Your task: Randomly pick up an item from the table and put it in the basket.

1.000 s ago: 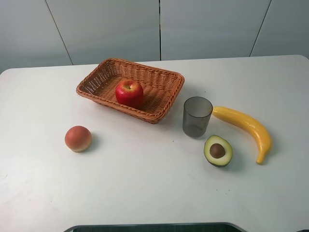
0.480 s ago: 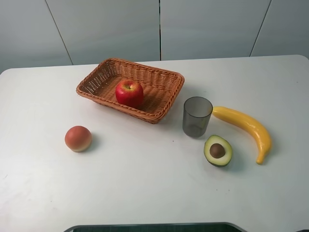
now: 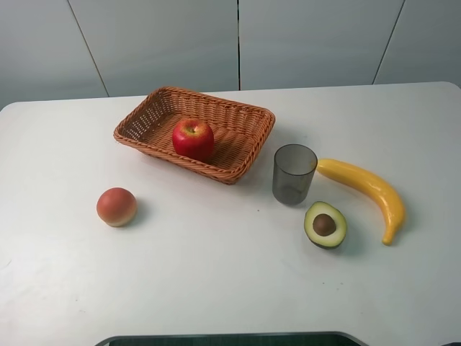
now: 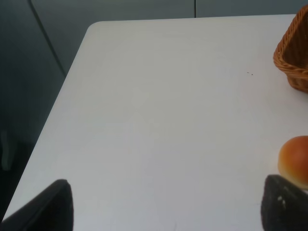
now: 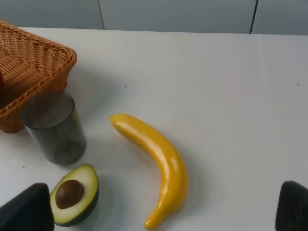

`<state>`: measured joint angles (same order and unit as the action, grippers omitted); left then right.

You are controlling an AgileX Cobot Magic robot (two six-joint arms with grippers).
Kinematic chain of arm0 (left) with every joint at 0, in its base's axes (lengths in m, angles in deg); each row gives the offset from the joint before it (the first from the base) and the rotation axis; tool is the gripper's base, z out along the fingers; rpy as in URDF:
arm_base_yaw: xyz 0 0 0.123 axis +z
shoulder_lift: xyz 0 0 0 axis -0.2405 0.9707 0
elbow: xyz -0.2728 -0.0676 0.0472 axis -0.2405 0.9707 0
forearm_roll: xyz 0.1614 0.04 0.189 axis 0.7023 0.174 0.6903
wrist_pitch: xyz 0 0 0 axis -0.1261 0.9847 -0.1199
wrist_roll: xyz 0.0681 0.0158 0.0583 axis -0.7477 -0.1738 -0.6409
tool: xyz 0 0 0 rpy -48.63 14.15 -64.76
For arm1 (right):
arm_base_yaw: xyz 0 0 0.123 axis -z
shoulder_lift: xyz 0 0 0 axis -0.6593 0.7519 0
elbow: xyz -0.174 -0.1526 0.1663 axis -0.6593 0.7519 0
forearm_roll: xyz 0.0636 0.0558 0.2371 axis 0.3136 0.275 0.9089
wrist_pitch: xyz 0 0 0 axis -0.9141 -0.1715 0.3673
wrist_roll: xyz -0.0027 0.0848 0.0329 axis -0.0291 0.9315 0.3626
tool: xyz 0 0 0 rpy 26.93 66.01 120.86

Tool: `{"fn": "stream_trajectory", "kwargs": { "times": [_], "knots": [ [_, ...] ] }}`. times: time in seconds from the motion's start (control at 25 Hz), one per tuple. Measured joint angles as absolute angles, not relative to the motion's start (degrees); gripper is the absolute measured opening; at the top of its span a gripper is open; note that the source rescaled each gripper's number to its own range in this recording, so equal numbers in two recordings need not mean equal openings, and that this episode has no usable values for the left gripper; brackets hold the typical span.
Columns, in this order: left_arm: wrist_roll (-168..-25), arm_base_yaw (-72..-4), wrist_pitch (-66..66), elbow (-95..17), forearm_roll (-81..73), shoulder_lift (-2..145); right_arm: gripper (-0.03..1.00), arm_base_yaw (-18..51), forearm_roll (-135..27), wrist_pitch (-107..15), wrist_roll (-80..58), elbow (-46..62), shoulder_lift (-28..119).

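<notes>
The red apple (image 3: 193,138) rests inside the orange-brown wicker basket (image 3: 148,107) at the back middle of the white table (image 3: 216,274). No arm shows in the exterior high view. In the left wrist view my left gripper (image 4: 166,211) is open and empty, its dark fingertips (image 4: 50,207) wide apart above bare table, with a corner of the basket (image 4: 293,57) beyond it. In the right wrist view my right gripper (image 5: 159,211) is open and empty, and an end of the basket (image 5: 33,62) shows too.
An orange-pink peach (image 3: 117,206) lies front left of the basket. A grey translucent cup (image 3: 294,174), a halved avocado (image 3: 325,224) and a yellow banana (image 3: 367,191) lie to the right of the basket.
</notes>
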<state>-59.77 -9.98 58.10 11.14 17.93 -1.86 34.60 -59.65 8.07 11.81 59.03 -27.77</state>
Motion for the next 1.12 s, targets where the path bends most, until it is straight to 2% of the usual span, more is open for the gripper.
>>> {"fn": "stream_trajectory", "kwargs": {
  "times": [1.12],
  "knots": [
    [-59.77,-9.98,58.1,11.14,17.93,-1.86,1.0,34.7,-59.65,8.07,11.81,59.03,-27.77]
  ]
}}
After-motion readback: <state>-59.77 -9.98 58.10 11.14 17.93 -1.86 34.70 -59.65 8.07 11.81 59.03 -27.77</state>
